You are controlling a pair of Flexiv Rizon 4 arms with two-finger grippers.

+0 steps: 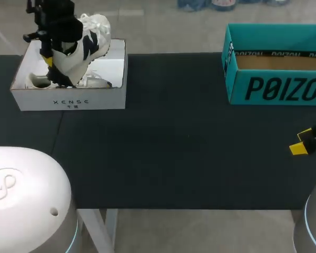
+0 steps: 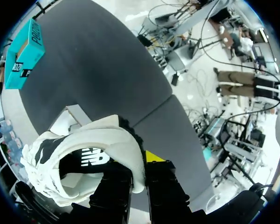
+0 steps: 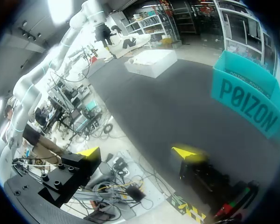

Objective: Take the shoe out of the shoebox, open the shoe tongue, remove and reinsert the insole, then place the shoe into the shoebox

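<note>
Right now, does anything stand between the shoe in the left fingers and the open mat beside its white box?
Nothing visible does. The left fingers are shut on the shoe above the white box; only the box's own wall lies toward the mat, which shows no object up to the teal box.

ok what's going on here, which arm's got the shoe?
The left gripper is shut on the shoe at its heel collar, holding it over the white box at the table's far left. The right gripper sits open near the table's right edge, holding nothing. The teal box stands far right.
</note>
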